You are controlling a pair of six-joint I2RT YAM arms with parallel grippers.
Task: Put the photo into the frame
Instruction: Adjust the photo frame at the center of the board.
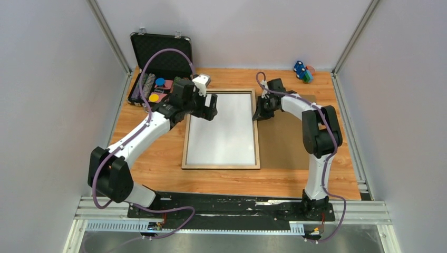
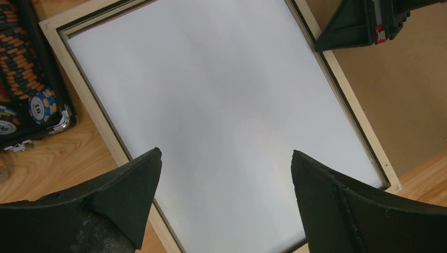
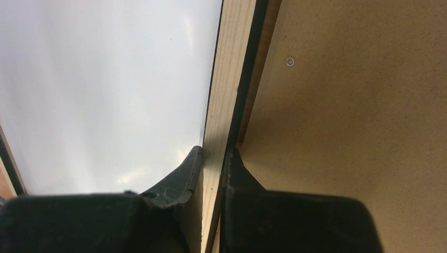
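Frame lies flat on the table, pale wood face up, probably so it can be loaded from above. White panel fills the frame. It may be the photo's blank back, cannot tell; no beach print visible. Brown backing board sits just right of the frame, against that rail. Right claw is clenched on the frame's right rail near its far corner, one finger inside, one outside, likely to steady or tilt it. Left claw is spread wide and empty, hovering over the frame's far-left part. Chip case lies far-left of the frame.
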